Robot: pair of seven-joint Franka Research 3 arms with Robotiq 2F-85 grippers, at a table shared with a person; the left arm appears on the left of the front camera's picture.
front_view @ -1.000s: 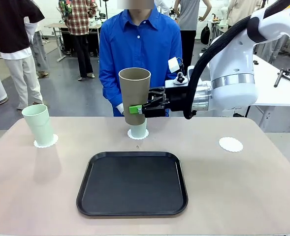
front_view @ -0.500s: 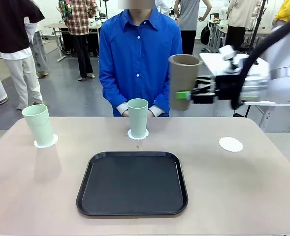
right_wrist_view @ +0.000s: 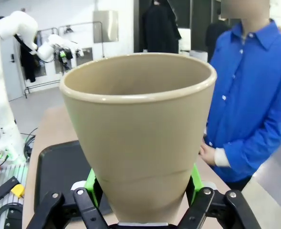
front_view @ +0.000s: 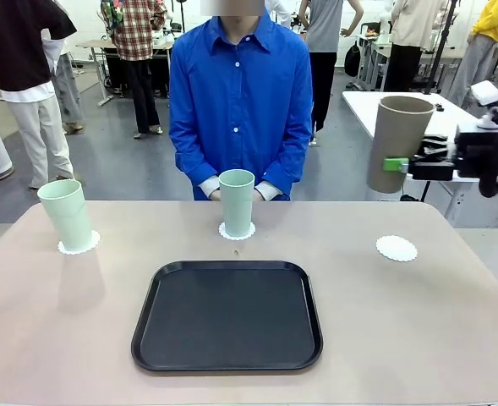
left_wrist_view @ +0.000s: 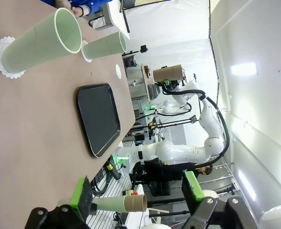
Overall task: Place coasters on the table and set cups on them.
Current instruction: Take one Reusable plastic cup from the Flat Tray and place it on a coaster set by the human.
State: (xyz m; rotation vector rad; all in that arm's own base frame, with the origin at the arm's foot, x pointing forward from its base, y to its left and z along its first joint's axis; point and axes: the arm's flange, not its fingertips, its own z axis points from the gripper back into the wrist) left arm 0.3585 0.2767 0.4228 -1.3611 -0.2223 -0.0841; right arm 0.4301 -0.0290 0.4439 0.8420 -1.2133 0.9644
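Observation:
My right gripper (front_view: 396, 165) is shut on the brown cup (front_view: 398, 144) and holds it upright in the air, over the table's (front_view: 418, 321) far right side. Below it lies a bare white coaster (front_view: 396, 248). One mint cup (front_view: 66, 214) stands on a coaster (front_view: 79, 246) at the far left, and another mint cup (front_view: 237, 201) stands on a coaster (front_view: 237, 231) at the far middle. The brown cup (right_wrist_view: 139, 133) sits between the green pads (right_wrist_view: 93, 183) in the right wrist view. My left gripper (left_wrist_view: 136, 194) is open and holds nothing, well off from both mint cups (left_wrist_view: 42, 43).
A black rounded tray (front_view: 227, 315) lies in the middle of the table, with nothing on it. A person in a blue shirt (front_view: 240, 93) stands at the far edge, hands just behind the middle cup. A white table (front_view: 363, 106) stands behind the right arm.
My right gripper has carried the brown cup to the right, from in front of the middle mint cup to above the right side of the table, and a little higher. Nothing else moved.

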